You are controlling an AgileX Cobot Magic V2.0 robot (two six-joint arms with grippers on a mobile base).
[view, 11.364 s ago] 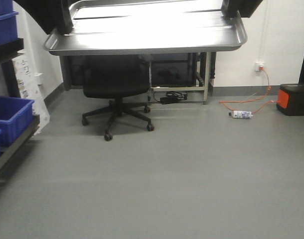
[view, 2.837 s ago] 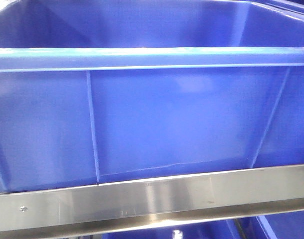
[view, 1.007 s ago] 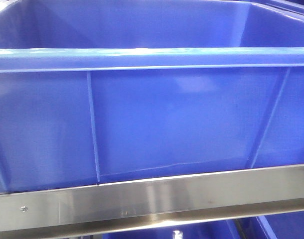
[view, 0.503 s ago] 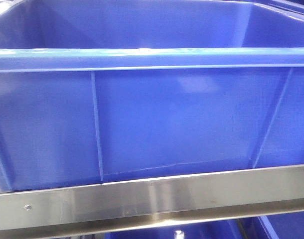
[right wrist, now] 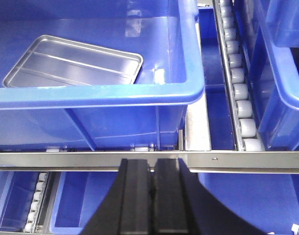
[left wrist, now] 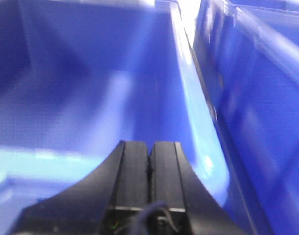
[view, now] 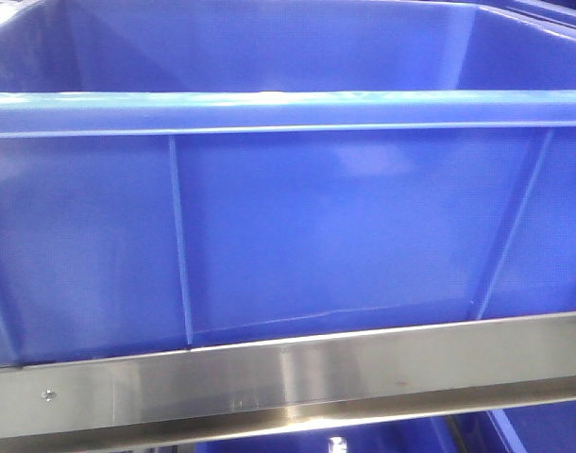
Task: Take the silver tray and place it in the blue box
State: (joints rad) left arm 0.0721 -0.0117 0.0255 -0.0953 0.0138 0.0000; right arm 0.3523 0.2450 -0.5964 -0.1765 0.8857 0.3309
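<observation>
The blue box (right wrist: 139, 93) is carried on a rack shelf fronted by a stainless steel rail (right wrist: 90, 159), which is located just beyond the right gripper (right wrist: 152, 174). A roller track (right wrist: 237, 93) is fitted to the shelf further ahead and to the right of this gripper, beside the box. In the front-facing view, the rail (view: 288, 373) is seen directly beneath the box wall (view: 345, 226).

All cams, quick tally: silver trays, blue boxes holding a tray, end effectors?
silver tray: 1
blue box holding it: 1
end effectors: 2 (left end effector, right end effector, both shut and empty)
Total: 4
</observation>
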